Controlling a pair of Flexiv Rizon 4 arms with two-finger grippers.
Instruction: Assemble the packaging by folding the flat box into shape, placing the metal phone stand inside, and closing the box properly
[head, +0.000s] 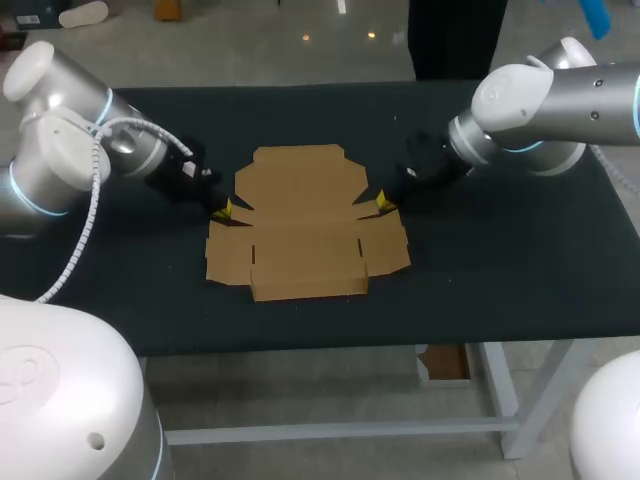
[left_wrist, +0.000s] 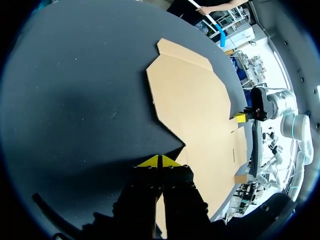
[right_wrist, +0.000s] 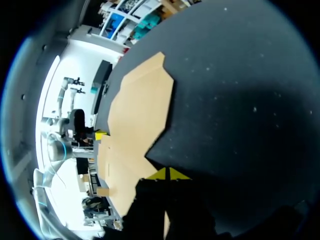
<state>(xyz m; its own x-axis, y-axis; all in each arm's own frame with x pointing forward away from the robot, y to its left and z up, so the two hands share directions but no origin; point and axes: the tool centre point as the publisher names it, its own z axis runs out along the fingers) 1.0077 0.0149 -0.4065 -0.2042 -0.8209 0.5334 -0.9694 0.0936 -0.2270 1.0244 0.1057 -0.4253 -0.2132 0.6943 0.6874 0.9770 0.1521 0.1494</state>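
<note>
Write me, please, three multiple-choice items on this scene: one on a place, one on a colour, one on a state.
1. Where is the left gripper? A at a left-edge notch of the cardboard box; B on its middle; C raised high above it.
2. What colour is the table? A white; B black; C green.
3. The cardboard box is: A folded into shape; B flat; C closed.
Answers: A, it sits low at the left notch; B, the surface is black; B, every flap lies unfolded.

Left gripper (left_wrist: 160, 161) tips together at notch of flat box (left_wrist: 192, 102); right gripper (left_wrist: 240, 118) at its opposite edge; black table (left_wrist: 75, 90)
</note>
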